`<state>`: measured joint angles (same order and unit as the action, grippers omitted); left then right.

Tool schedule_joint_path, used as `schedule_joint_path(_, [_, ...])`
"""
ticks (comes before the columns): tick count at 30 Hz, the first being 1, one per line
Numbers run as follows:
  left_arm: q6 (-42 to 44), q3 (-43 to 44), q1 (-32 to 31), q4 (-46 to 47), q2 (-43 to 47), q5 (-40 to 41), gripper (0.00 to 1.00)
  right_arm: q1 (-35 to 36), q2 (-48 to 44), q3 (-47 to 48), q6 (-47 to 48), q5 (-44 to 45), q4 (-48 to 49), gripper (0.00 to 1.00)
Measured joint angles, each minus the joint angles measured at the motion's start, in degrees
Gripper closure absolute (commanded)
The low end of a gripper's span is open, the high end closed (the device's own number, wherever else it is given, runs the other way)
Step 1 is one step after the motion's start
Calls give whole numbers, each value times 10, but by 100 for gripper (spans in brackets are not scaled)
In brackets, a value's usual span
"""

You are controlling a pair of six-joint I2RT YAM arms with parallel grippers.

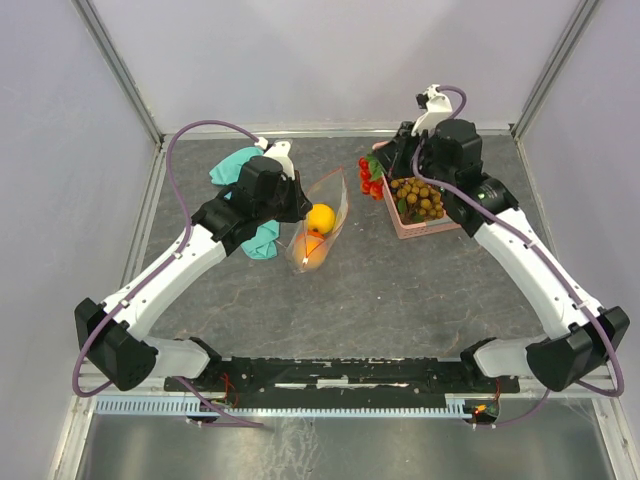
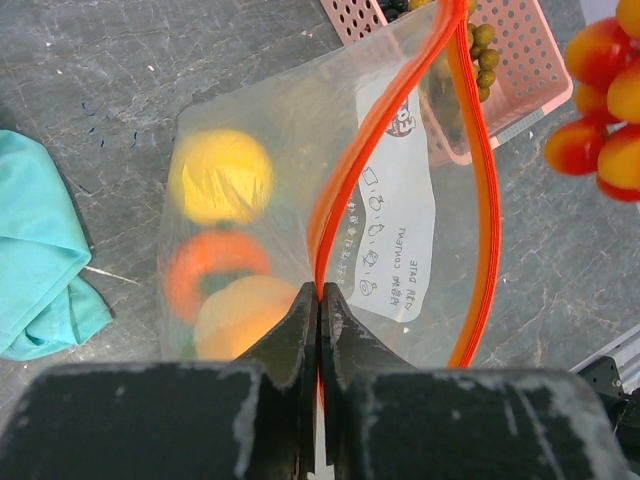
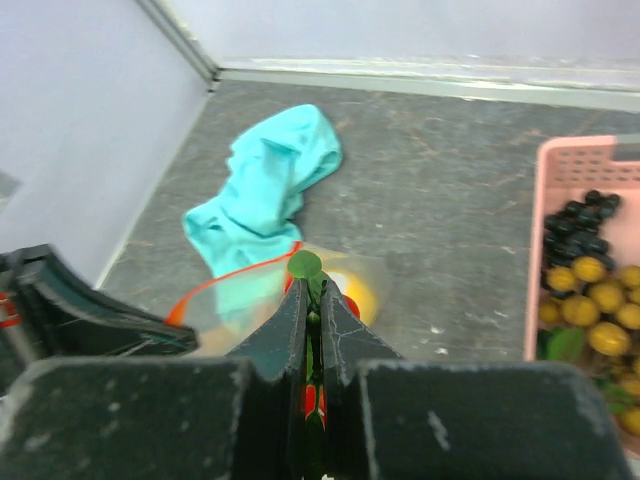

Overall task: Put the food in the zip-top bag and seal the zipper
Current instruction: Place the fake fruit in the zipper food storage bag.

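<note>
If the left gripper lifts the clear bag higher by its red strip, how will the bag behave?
The zip-top bag is probably floppy: its zipper already bows. The lemon and orange fruits would likely sag to the bottom. The left gripper might slip.

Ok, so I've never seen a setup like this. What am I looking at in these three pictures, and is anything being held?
These are two robot arms bolted to the near edge of a table, each ending in a two-finger gripper. The wide picture looks down from above and behind them. The other two come from cameras on the wrists.

On the table are a teal cloth, a pink basket of toy fruit, and a clear zip-top bag with a lemon and an orange fruit inside.

The left gripper pinches the bag's red zipper, and the mouth gapes open. The right gripper is shut on a red fruit cluster, gripping it by its green top.
</note>
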<state>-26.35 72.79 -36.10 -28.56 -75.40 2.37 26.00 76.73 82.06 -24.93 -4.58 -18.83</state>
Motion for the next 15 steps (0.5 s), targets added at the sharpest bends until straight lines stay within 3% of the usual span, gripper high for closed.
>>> schedule_joint_path(15, [-20, 0, 0, 4, -7, -11, 97, 102, -16, -80, -58, -31, 156, 96])
